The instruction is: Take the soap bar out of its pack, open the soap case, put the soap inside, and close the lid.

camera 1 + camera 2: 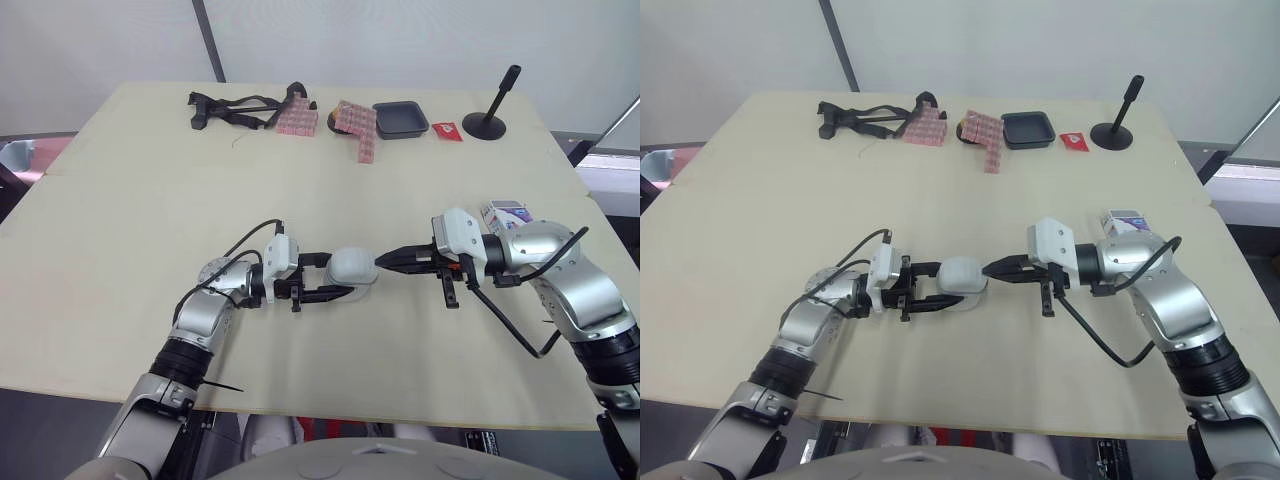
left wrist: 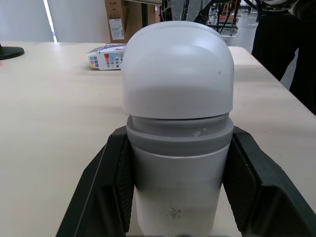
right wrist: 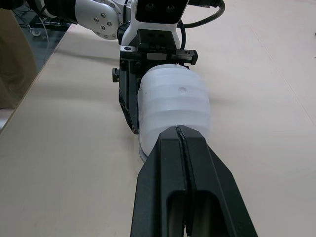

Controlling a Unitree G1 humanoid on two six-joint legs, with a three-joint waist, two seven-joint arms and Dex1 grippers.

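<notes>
Two grippers on one white round-ended plastic soap case [image 1: 352,268], low on the pale wooden tabletop [image 1: 150,180]: left gripper [image 1: 345,278] clamped across its sides, right gripper [image 1: 385,262] pressed together, tips against the lid end. Lid seemingly on; not yet opened. By the right forearm, the white printed cardboard soap pack [image 1: 508,213], probably unopened, hard to tell. Unpacking, opening, loading and closing all left. Along the far edge: pink blocks [image 1: 297,118], black tray [image 1: 400,119], black stand [image 1: 490,110]; pale wall beyond.

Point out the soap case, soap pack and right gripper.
soap case [image 1: 351,267], left eye view, its white shell.
soap pack [image 1: 507,212], left eye view, its printed top.
right gripper [image 1: 382,263], left eye view, its fingertips.
</notes>
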